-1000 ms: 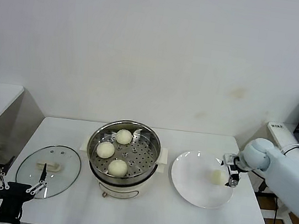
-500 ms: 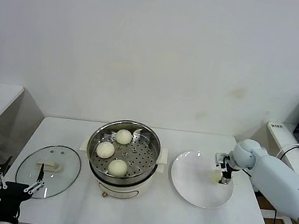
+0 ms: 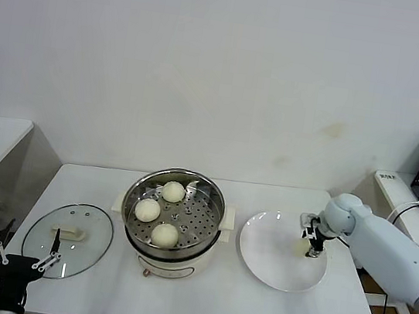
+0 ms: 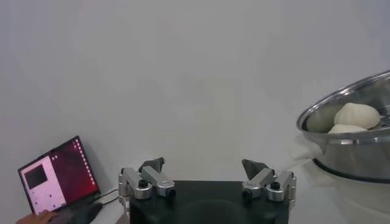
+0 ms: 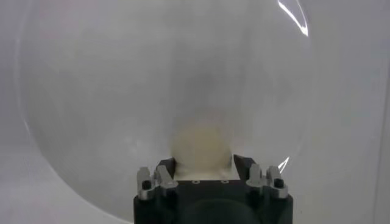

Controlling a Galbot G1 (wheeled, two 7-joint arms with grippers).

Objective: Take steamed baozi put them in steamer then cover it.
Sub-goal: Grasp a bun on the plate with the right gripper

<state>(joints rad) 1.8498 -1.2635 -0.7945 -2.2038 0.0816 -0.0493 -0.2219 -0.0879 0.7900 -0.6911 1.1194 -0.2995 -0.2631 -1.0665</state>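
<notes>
- the right gripper point(image 3: 312, 240) is sitting low over the white plate point(image 3: 262, 254), fingers spread with the last baozi point(image 5: 201, 145) between them; the wrist view is showing a finger at each flank of the bun, but whether they are pressing on it cannot be told.
- three baozi point(image 3: 147, 209) are lying in the steamer point(image 3: 212, 192); the cover point(image 3: 94, 227) is lying flat on the table point(image 3: 251, 303), to the steamer's left.
- the left gripper point(image 3: 20, 262) is hanging open near the table's front left corner, just beside the cover, holding nothing.
- risk: the bun is soft and smooth, so too much closing force is likely denting it, and too little is letting it slip during the lift.
- risk: the fingertips are riding close to the plate, so a closing stroke may be scraping or shifting the plate.
- risk: an off-centre grip may be rolling the bun out sideways across the plate.
- risk: the carry to the steamer is crossing its raised rim, where a low path may be knocking the bun loose.
</notes>
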